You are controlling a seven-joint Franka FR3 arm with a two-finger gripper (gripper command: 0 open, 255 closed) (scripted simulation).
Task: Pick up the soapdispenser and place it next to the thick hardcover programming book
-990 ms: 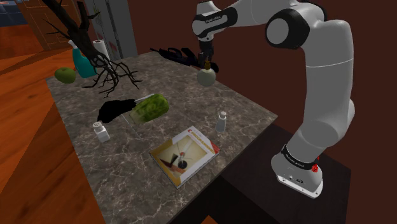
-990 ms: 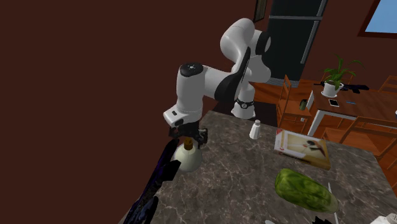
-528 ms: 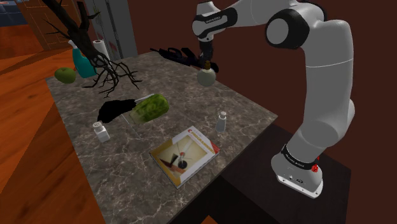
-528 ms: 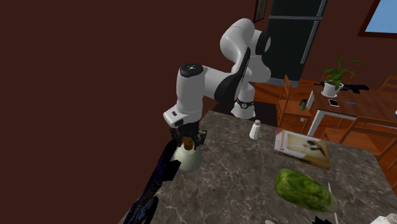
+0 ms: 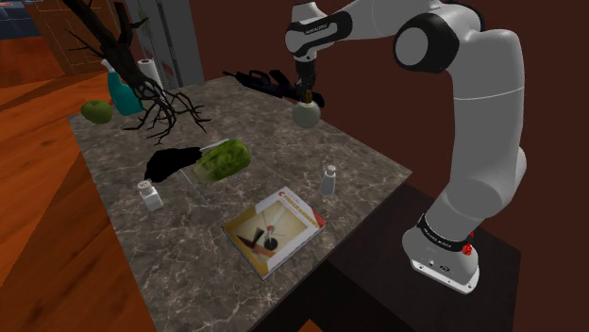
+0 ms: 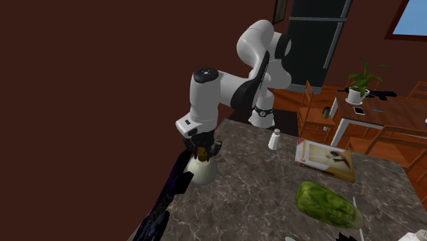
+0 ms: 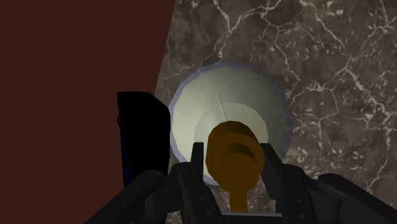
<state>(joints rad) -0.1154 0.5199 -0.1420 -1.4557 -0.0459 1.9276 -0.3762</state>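
The soap dispenser (image 5: 306, 114) is a round pale bottle with a brown pump top, standing on the marble table near the far edge by the dark red wall. My gripper (image 5: 306, 94) comes down on it from above and is shut on the brown pump. In the wrist view both black fingers (image 7: 195, 167) clasp the pump above the bottle's pale body (image 7: 251, 102), with the gripper (image 7: 233, 154) centred on it. The second exterior view has the dispenser (image 6: 201, 172) under the gripper (image 6: 202, 154). The thick book (image 5: 274, 229) (image 6: 324, 159) lies flat near the table's front edge.
A green leafy lump (image 5: 222, 158) and a black object (image 5: 170, 162) lie mid-table. Shakers (image 5: 328, 179) (image 5: 148, 194) stand on either side of the book. Dark branches (image 5: 160, 108), a teal bottle (image 5: 121, 91) and a green apple (image 5: 96, 110) sit at the far left. A dark object (image 5: 260, 80) lies behind the dispenser.
The fingers have closed from wide apart onto the dispenser's pump. The arm and the bottle have hardly moved.
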